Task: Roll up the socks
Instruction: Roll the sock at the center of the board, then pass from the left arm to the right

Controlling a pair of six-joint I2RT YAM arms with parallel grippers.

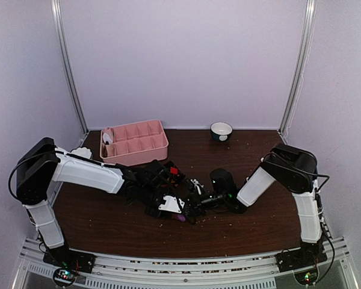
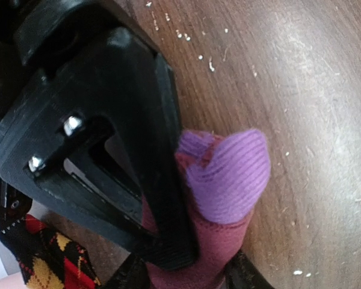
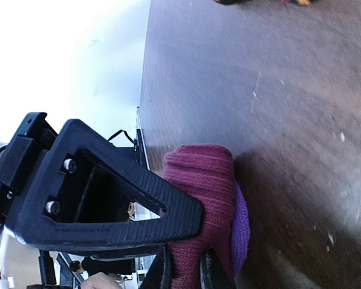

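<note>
Magenta sock (image 2: 225, 180) with purple toe, bunched on brown table (image 2: 301, 90), left gripper (image 2: 195, 259) was closing on it, right gripper (image 3: 198, 226) was clamped on it, argyle sock (image 2: 48, 259) lay nearby.

top view high behind table (image 1: 265, 223), wrist views close, sharing pink sock (image 2: 228, 174)
</note>
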